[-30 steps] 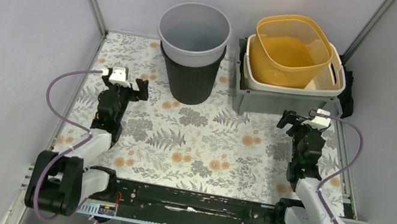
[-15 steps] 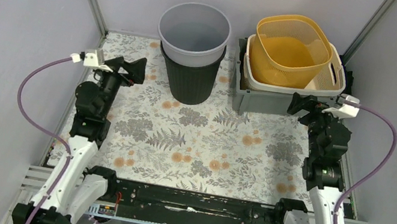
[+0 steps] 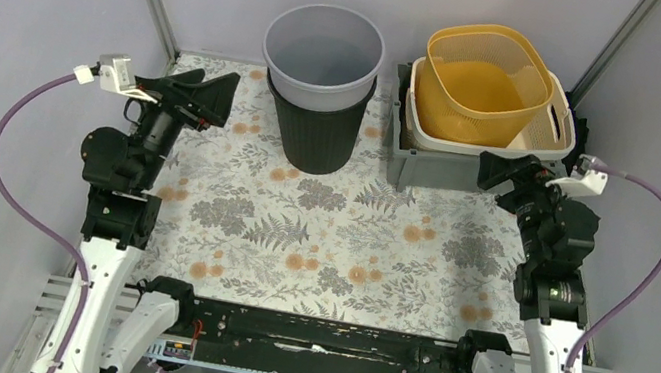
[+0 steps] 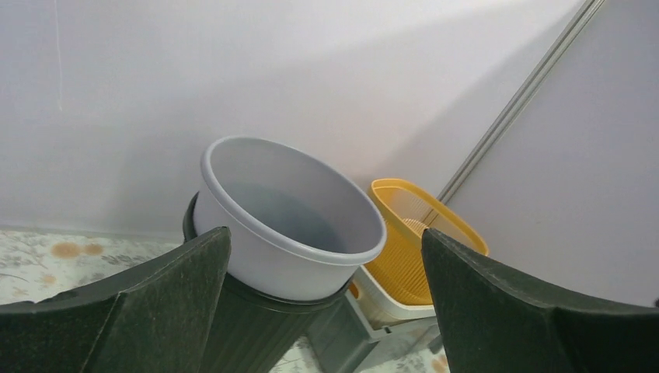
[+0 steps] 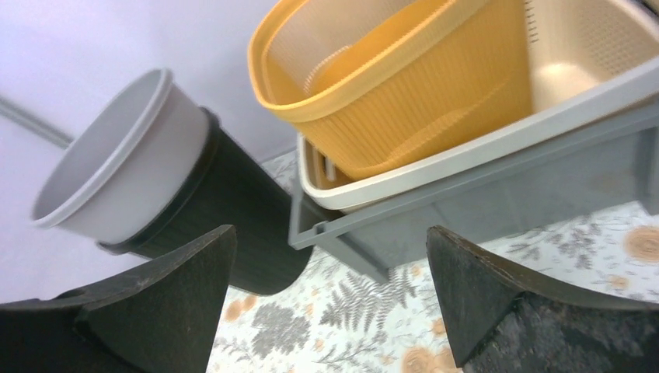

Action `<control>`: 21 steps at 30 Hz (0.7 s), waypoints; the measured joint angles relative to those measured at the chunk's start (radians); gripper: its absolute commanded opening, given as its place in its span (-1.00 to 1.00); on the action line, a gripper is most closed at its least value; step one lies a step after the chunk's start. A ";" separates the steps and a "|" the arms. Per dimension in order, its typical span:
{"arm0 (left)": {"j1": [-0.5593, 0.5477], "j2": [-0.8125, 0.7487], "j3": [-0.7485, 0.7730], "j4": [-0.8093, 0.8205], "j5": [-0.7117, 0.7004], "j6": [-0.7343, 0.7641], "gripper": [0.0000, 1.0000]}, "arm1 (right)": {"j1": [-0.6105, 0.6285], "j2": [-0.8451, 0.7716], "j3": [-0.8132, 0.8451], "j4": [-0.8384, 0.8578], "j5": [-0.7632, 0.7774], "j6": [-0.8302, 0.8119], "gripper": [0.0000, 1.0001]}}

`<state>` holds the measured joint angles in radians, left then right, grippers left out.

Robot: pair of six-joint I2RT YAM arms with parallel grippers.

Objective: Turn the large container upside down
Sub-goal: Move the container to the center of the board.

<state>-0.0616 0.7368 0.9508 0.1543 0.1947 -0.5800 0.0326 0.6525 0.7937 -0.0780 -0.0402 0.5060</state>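
2 robot arms are standing tall over a floral-patterned table, 1 at each side. The large grey crate is sitting upright at the far right of the table, close to the back wall. It is carrying a white basket, and a yellow basket is lying askew inside that.

The right gripper is hovering just beside the crate's front wall, toward its right end, and is clear of it. Its 2 fingers are spread wide and holding nothing. Its wrist camera is looking across the front of the crate, with the crate's left corner framed between the fingers.

The left gripper is hanging well apart from the crate, over the far left of the table. Its fingers are likewise wide apart and empty. They are pointing toward a black bin with a pale grey bucket nested in its mouth. This pair is standing just left of the crate, between the left gripper and the crate, and neither gripper is touching it.
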 measured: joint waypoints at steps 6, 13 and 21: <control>0.000 -0.021 -0.003 -0.038 -0.020 -0.110 1.00 | 0.000 0.119 0.124 -0.030 -0.151 0.043 0.98; 0.000 -0.031 -0.036 -0.045 -0.058 -0.202 1.00 | 0.000 0.291 0.231 -0.072 -0.351 0.077 0.98; 0.000 0.039 0.023 -0.106 -0.056 -0.214 1.00 | 0.000 0.342 0.289 -0.105 -0.506 0.093 0.99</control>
<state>-0.0620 0.7753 0.9733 0.0486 0.1390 -0.7937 0.0326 0.9947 1.0828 -0.1833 -0.5465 0.5995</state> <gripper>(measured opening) 0.997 0.992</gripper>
